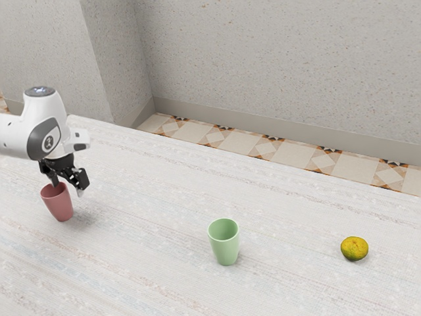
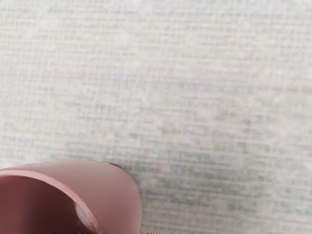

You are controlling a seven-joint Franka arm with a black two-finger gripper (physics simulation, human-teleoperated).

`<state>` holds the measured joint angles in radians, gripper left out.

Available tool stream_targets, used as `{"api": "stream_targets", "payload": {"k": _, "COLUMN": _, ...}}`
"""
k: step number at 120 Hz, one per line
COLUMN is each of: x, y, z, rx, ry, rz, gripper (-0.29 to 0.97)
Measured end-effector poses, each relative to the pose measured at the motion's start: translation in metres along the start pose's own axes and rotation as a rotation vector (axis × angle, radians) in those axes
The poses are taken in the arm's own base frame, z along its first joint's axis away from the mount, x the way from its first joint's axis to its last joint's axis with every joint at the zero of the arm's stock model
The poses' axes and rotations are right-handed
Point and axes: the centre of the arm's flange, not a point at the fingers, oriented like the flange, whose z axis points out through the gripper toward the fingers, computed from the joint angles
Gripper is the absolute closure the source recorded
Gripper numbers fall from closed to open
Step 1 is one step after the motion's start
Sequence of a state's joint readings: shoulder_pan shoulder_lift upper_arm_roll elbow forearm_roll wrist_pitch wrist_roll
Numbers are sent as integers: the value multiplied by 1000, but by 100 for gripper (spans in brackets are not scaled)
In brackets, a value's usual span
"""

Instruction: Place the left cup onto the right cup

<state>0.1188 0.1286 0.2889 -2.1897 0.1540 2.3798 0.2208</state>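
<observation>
Cup number one is a dusty pink, smooth-sided plastic tumbler (image 1: 58,204), wider at the mouth than at the base. It sits way over at the exterior view's left on the pale, streaky white table (image 1: 164,184). It looks slightly tilted, with the mouth leaning a bit further left than the base. In the wrist view you get its rim and part of the hollow inside (image 2: 63,195) right under the hand.

The white robot arm (image 1: 36,128) comes in from the left, and its black two-finger gripper (image 1: 66,179) is right down at the pink cup's rim. The pincer isn't clamped on the cup, just sitting loose at the rim.

The pale green plastic cup (image 1: 223,241) stands upright near the middle of the table, well apart from the pink one. Further right there's a small yellow-green citrus fruit (image 1: 354,248).
</observation>
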Motion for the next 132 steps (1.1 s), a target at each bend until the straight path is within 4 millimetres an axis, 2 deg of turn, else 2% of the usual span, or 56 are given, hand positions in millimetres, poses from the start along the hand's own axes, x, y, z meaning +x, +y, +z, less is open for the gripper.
{"api": "stream_targets", "payload": {"k": 32, "x": -10, "y": -7, "z": 6, "rx": -6, "ry": 0, "rz": -9, "gripper": 0}}
{"api": "stream_targets", "payload": {"k": 64, "x": -10, "y": -14, "z": 29, "rx": -1, "ry": -11, "rz": -15, "gripper": 5}}
{"api": "stream_targets", "payload": {"k": 104, "x": -7, "y": -14, "z": 47, "rx": 0, "ry": 3, "rz": -21, "gripper": 28}}
{"api": "stream_targets", "payload": {"k": 132, "x": -4, "y": -14, "z": 52, "rx": 4, "ry": 12, "rz": -17, "gripper": 54}}
